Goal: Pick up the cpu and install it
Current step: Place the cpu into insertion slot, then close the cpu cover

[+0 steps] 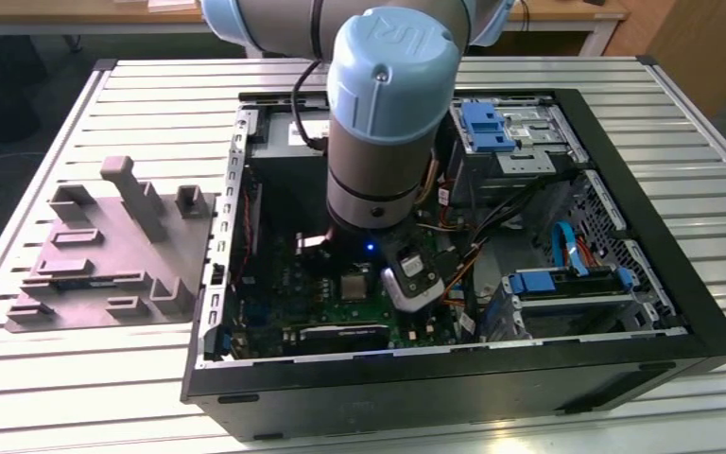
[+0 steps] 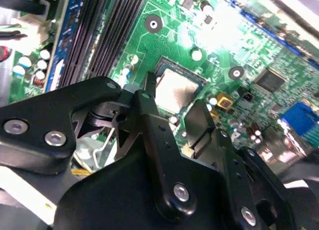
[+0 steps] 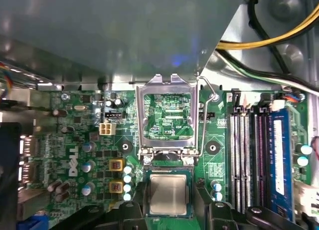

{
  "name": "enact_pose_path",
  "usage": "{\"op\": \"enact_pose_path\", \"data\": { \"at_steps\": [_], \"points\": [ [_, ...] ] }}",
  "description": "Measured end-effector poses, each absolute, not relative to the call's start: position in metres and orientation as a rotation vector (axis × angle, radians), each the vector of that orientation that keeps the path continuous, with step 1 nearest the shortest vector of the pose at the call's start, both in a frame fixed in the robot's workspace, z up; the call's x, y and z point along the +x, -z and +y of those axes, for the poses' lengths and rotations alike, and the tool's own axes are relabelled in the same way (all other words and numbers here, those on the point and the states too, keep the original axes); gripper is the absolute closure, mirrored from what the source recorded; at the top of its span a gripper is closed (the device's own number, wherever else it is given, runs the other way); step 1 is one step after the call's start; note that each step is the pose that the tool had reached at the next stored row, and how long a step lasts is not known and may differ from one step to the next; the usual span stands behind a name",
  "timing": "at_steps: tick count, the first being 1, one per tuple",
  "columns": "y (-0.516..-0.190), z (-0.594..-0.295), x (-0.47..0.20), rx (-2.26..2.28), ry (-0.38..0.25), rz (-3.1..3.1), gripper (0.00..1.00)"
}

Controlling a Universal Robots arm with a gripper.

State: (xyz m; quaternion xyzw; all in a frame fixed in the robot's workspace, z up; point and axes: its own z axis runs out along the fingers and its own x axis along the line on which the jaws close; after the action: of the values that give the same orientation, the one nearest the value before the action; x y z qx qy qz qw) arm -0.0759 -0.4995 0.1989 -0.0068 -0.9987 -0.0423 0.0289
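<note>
Cpu (image 3: 168, 194) in motherboard socket (image 3: 167, 171) inside case (image 1: 464, 388), fixture (image 1: 98, 274) beside case.

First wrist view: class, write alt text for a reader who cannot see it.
A silver-topped cpu sits in the open socket of a green motherboard, its metal socket frame flipped up beside it. Black memory slots run alongside.

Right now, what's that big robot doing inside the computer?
The robot arm reaches down into the open computer case. The cpu lies flat in its socket on the green motherboard, with the metal socket frame flipped up, not closed over it. The gripper hangs just above it, jaws spread to either side.
</note>
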Motion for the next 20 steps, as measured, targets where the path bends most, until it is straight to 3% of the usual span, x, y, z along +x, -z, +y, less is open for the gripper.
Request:
{"op": "enact_pose_path", "data": {
  "at_steps": [4, 13, 20],
  "points": [
    [-0.212, -0.499, -0.076, -0.020, 0.131, -3.078, 0.51],
    [-0.221, -0.499, -0.076, -0.020, 0.130, -3.074, 0.87],
    [-0.221, -0.499, -0.076, -0.020, 0.130, -3.074, 0.89]
  ]
}}
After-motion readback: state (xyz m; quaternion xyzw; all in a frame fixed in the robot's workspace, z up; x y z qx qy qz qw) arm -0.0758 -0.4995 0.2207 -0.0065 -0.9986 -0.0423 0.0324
